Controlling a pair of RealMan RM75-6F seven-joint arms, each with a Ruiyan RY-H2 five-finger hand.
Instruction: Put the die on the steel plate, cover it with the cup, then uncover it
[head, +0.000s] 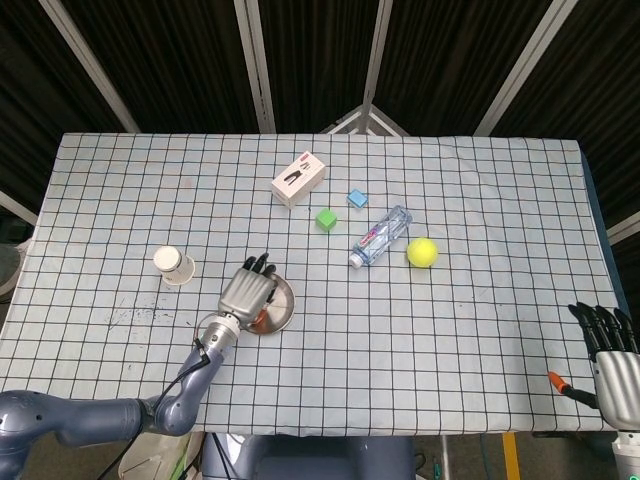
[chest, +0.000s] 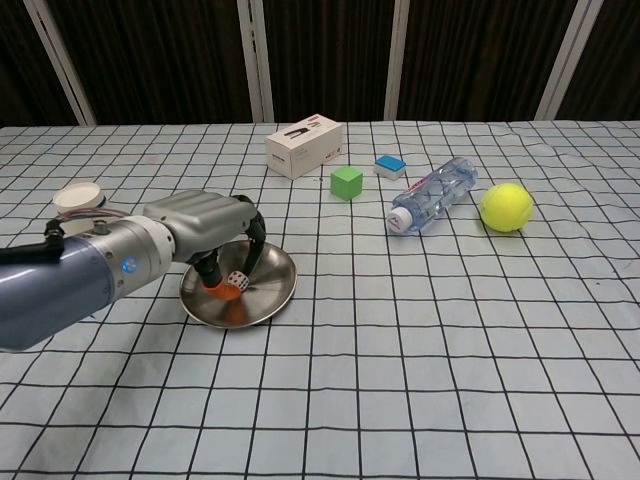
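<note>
Die (chest: 236, 281) sits in the steel plate (chest: 272, 295), just beside my left hand (chest: 205, 228), whose fingers (chest: 257, 236) arch over it, thumb tip by it, not pinching it. Cup (chest: 78, 200) stands upside down on the table (chest: 420, 350), left of the plate. Right hand (head: 611, 350) is at the table's edge, fingers spread, holding nothing.

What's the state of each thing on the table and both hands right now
die: lying in the steel plate, under the left hand's fingers.
steel plate: upright, uncovered.
cup: standing apart, left of the plate.
bottle: lying on its side, capped.
left hand: curled over the plate.
right hand: empty, fingers apart.
</note>
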